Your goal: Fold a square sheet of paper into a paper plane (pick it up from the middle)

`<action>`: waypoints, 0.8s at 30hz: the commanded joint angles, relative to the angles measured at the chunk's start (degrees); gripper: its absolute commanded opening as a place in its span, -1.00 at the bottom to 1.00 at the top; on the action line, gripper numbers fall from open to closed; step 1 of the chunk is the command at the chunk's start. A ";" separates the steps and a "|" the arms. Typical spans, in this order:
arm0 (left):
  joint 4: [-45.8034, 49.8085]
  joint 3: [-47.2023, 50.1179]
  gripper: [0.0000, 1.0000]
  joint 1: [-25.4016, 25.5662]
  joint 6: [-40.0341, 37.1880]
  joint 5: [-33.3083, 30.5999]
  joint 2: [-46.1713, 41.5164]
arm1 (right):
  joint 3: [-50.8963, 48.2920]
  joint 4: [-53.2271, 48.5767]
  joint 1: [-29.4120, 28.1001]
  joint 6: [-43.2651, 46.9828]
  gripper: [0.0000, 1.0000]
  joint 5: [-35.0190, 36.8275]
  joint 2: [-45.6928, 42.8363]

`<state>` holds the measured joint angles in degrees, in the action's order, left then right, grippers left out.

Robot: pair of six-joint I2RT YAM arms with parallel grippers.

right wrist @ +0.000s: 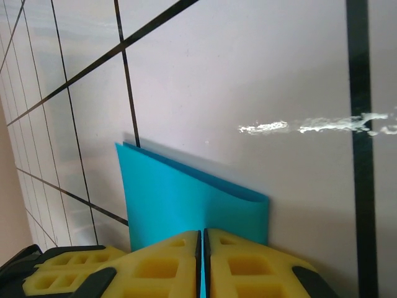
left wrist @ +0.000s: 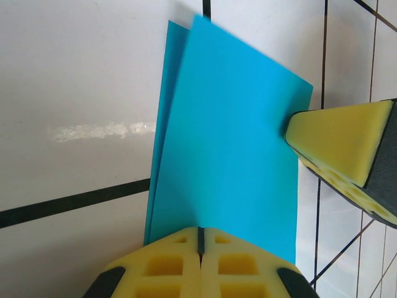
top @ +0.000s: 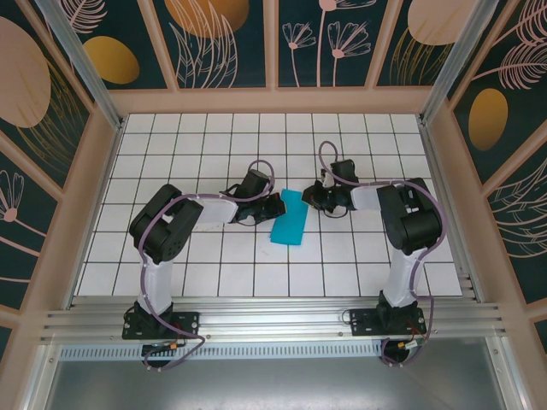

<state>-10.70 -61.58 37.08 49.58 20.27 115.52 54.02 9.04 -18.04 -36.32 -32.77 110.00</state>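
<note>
The square sheet of paper point(top: 289, 222) is teal-blue and folded in half into a long rectangle near the middle of the tiled table. Its two layers gape slightly along one edge in the left wrist view point(left wrist: 229, 143). My left gripper point(top: 276, 204) is shut on the sheet's far end from the left, and its yellow foam tips point(left wrist: 200, 234) meet over the paper. My right gripper point(top: 309, 198) is slightly open at the same end on the right, with teal paper point(right wrist: 186, 198) showing between its tips point(right wrist: 203, 237). The two grippers almost touch. The paper plane is out of view.
The white tiled table point(top: 214, 137) is boxed in by peach frame walls point(top: 102, 171) and an aluminium rail point(top: 273, 320) at the near edge. The right gripper's foam finger point(left wrist: 338, 139) crosses the left wrist view, close beside the paper's edge.
</note>
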 commanded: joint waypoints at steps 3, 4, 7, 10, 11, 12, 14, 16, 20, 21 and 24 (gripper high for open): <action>6.85 1.47 -1.00 0.21 -1.33 -4.19 3.57 | 1.76 -3.64 0.55 1.46 -0.73 1.89 -0.55; 6.74 1.53 -1.00 0.19 -1.26 -4.19 3.57 | 2.49 -3.76 0.82 1.51 -0.73 1.29 -1.13; 6.74 1.63 -1.00 0.19 -1.29 -4.19 3.48 | 4.44 -4.50 1.64 1.68 -0.73 0.47 -2.02; 6.57 1.59 -1.00 0.19 -1.25 -4.10 3.48 | 4.95 -4.16 2.24 1.71 -0.72 0.95 -1.15; 6.50 1.64 -1.00 0.19 -1.26 -4.09 3.57 | 4.67 -3.43 2.27 1.48 -0.72 0.89 -0.21; 6.40 1.62 -1.00 0.19 -1.24 -4.10 3.56 | 4.65 -3.04 2.25 1.31 -0.72 0.62 0.67; 6.39 1.55 -1.00 0.19 -1.29 -3.93 3.61 | 4.49 -2.84 2.28 1.20 -0.73 0.55 2.56; 6.44 1.72 -1.00 0.20 -1.24 -4.17 3.44 | 3.69 -2.33 2.31 0.81 -0.72 1.63 3.57; 6.23 1.89 -1.00 0.19 -1.19 -4.13 3.29 | 3.55 -4.77 2.27 0.89 -0.73 4.72 4.97; 6.27 1.98 -1.00 0.19 -1.15 -4.14 3.25 | 3.58 -5.01 2.24 0.90 -0.73 5.06 4.70; 6.30 2.00 -1.00 0.19 -1.24 -4.27 3.21 | 4.47 -5.94 2.25 1.22 -0.72 4.44 2.99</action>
<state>-10.74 -61.56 37.10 49.58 20.14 115.52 58.06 6.33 -15.68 -36.12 -32.40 112.20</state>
